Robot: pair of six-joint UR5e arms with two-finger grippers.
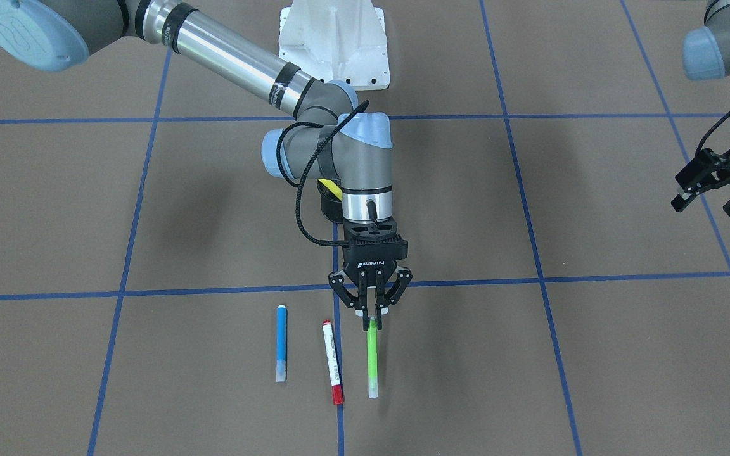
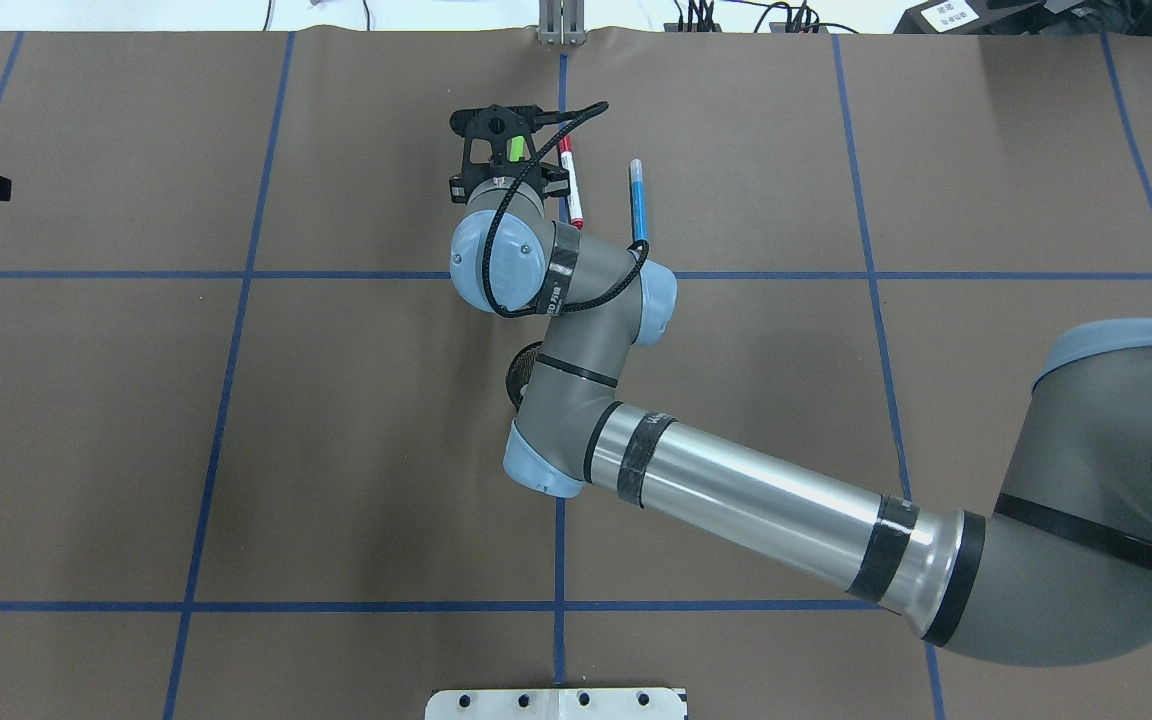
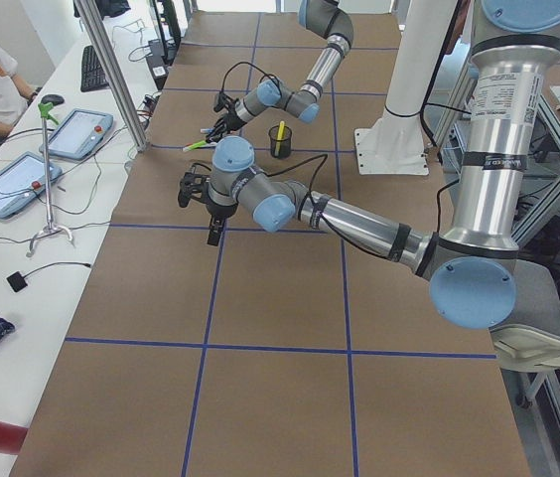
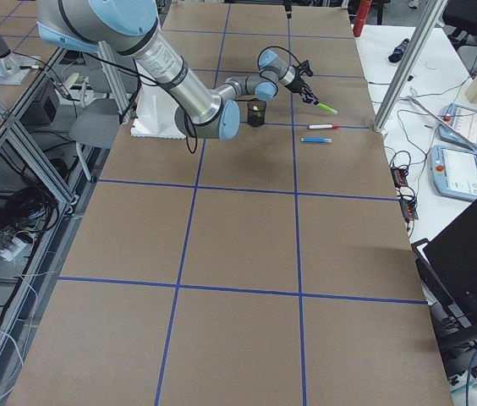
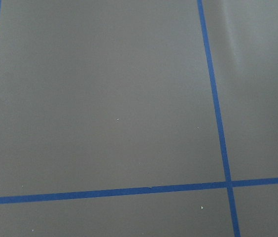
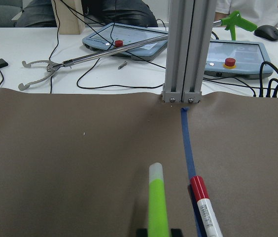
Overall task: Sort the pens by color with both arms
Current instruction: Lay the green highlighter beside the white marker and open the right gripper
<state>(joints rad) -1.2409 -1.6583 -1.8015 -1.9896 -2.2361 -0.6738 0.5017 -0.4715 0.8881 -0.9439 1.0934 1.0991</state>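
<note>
Clenched in the right jaws, by its robot-side end: the light green pen [image 1: 372, 358], pointing away from the robot over the table [image 1: 54, 209]; impossible to tell whether its far tip touches the brown paper. Just beside it, lying along a blue tape line [image 1: 339, 430], the white-barrelled pen with red ends [image 1: 332, 362]. A little further along, apart from both, the blue pen [image 1: 281, 343]. Behind the right wrist, and mostly hidden by it from the front, a black mesh cup [image 3: 280, 145] with the yellow pen [image 3: 280, 131] standing inside. Left jaws spread, grasping nothing, hovering well apart from the pens toward the table's end; under them, brown paper crossed by blue tape. Past the far table edge: an aluminium post [image 6: 181, 49], a grey touch-screen pendant [image 6: 235, 52] beside it, a green-handled grabber [image 6: 237, 19], a mouse [image 6: 267, 32]. White lettering on the black housing above the right jaws, upright from the front, too blurred to read surely. Fine print along the white barrel, too small to read.
</note>
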